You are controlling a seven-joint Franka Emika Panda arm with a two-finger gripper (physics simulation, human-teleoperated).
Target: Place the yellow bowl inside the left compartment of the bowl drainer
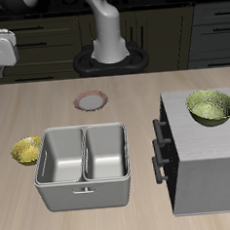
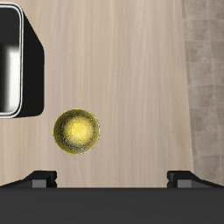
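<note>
Seen from the front, going left to right: yellow bowl (image 1: pixel 28 149) on the tabletop (image 1: pixel 126 111), upright, just beside the outer wall of the drainer (image 1: pixel 82 166), outside it. Drainer next, gray metal tub with two wells side by side; left compartment (image 1: pixel 63 156) nearest the bowl, nothing seen in it, and the matching well beyond the divider likewise bare. Small handle on the tub's front wall. Farther back, between tub and robot base, a small pinkish ring-shaped dish (image 1: pixel 91 99) lying flat. Further along, a big gray box (image 1: pixel 204 169) with dark handles facing the tub, and on its top a larger greener bowl (image 1: pixel 211 107), sitting upright, well apart from the yellow one.

In the wrist view: a dark corner of the drainer (image 2: pixel 21 66) at one edge, then the yellow bowl (image 2: pixel 77 132) on bare wood close by, not touching it. Fingers (image 2: pixel 42 179) spread wide apart, holding nothing, the bowl lying well below and ahead of their tips, clear of both, the gripper (image 2: pixel 112 179) above the tabletop
</note>
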